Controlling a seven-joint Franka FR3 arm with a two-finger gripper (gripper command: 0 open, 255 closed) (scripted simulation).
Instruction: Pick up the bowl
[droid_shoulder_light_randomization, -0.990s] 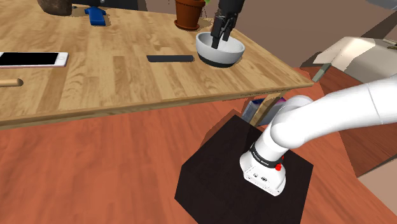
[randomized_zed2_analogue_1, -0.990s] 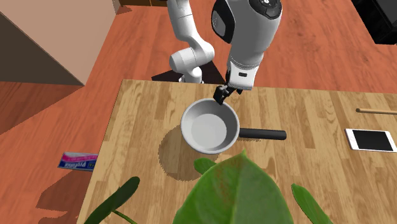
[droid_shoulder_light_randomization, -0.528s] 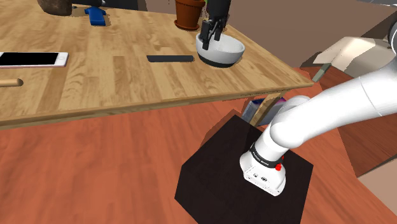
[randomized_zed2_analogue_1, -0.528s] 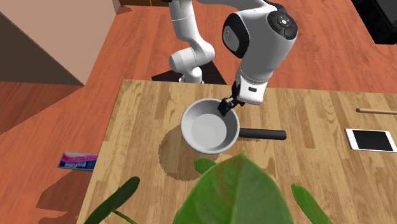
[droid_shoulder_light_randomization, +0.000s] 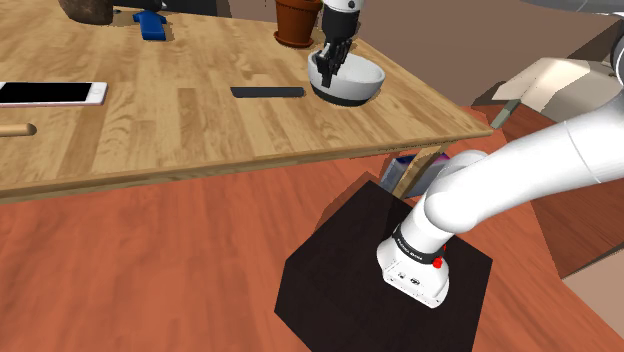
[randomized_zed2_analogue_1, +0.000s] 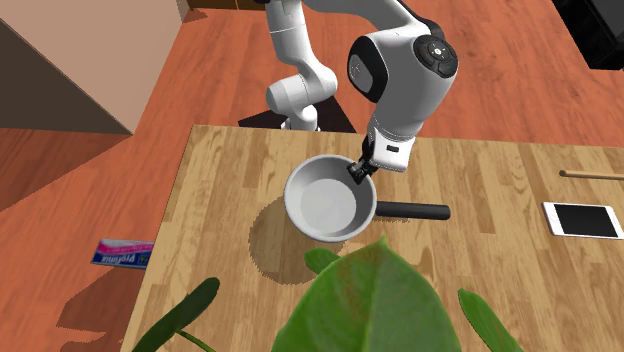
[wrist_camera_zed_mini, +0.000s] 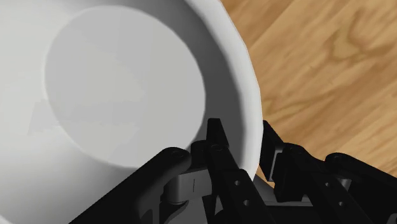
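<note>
- The gripper (wrist_camera_zed_mini: 243, 132) straddles the wall of the bowl (wrist_camera_zed_mini: 121, 83), one black finger inside and the other outside. The jaws have yet to close on the rim between them. As far as the wrist view lets me judge, a gap still shows between the inside finger and the wall.
- The bowl is white inside with a dark base and sits on the wooden table (droid_shoulder_light_randomization: 200, 130), near the end at the shoulder view's right. The jaws are around the rim at the side nearest a flat black strip (droid_shoulder_light_randomization: 268, 92), which lies just beside the bowl.
- The step in hand looks like securing the hold before the lift. A pinch on one side of the rim leaves the far side unsupported, so the bowl will likely want to tip about the fingers.
- To do it well, make the squeeze firm, raise the hand straight up and slowly, and keep the wrist level so that the bowl does not swing.
- A terracotta plant pot (droid_shoulder_light_randomization: 296, 20) stands just behind the bowl, so any sideways drift during the lift could knock it.
- Farther along the table lie a white-edged phone (droid_shoulder_light_randomization: 50, 93), a blue object (droid_shoulder_light_randomization: 152, 24) and the end of a wooden rod (droid_shoulder_light_randomization: 15, 130), all well apart from the bowl.
- The floor (droid_shoulder_light_randomization: 150, 260) is reddish wood. The black stand (droid_shoulder_light_randomization: 340, 290) sits on it below the table's edge, and a small printed packet (randomized_zed2_analogue_1: 125, 252) lies on it beside the table.
- Large green leaves (randomized_zed2_analogue_1: 375, 300) fill the foreground of the second exterior view.
</note>
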